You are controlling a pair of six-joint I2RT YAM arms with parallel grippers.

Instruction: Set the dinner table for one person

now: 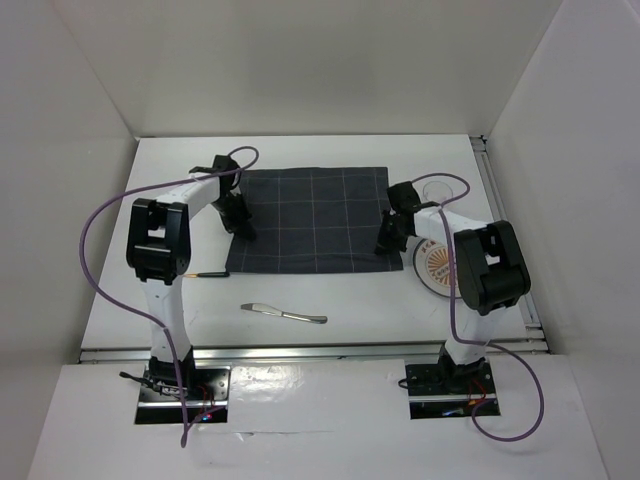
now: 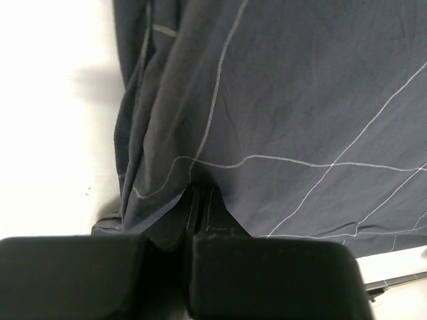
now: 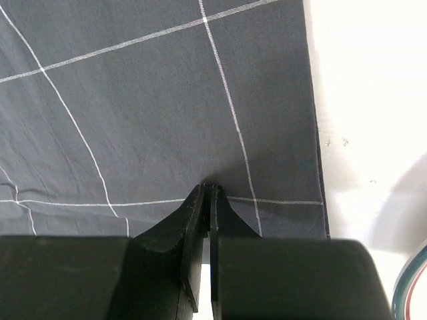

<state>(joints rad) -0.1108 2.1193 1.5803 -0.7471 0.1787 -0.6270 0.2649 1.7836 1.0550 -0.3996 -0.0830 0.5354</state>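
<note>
Two grips: left gripper (image 2: pixel 202 192) and right gripper (image 3: pixel 208 190), jaws clamped on the cloth (image 1: pixel 310 215) at its 9 and 3 o'clock edges. Cloth at bench (image 1: pixel 350 300) centre. Handling: move both arms in step, taut, square.

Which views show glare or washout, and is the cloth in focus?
Top view: reflections on the glossy near ledge. Left wrist: dinner table washed out white, cloth sharp, left hand dark and featureless. Right wrist: table washed out, cloth grid crisp.
</note>
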